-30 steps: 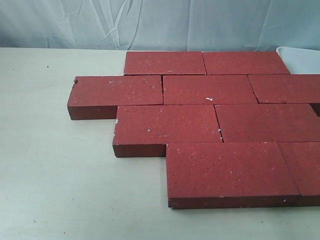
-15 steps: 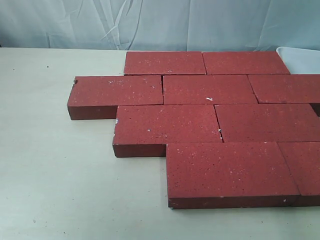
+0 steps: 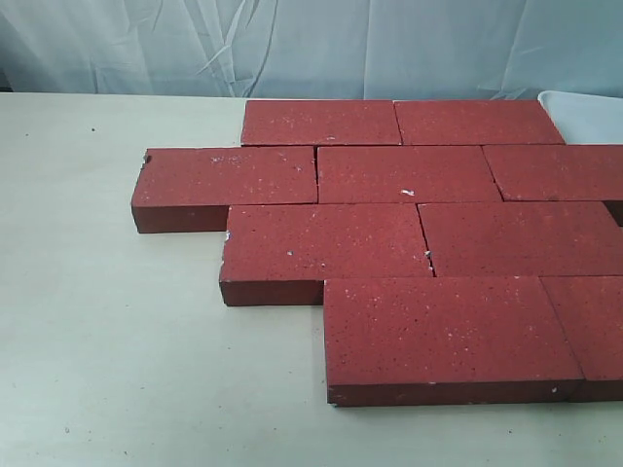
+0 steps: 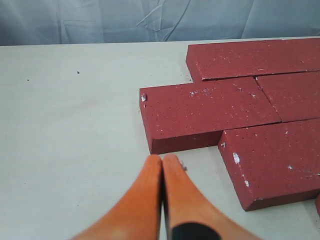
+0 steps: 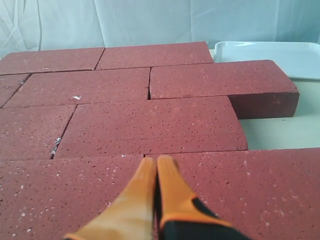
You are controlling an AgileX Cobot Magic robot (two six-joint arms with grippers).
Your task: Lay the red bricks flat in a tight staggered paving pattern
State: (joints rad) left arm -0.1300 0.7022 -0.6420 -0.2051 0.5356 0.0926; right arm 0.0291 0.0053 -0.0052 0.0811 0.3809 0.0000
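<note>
on the bench the red bricks are lying unmoved, staggered (likely finished); left pincer and right pincer staying pressed together.

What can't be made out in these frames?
Exterior view: the right edge cuts the red bricks, so the full count and pattern are unknown.
White tray: only a corner shows, cut by the same edge.
Exterior view: neither arm shows.
</note>
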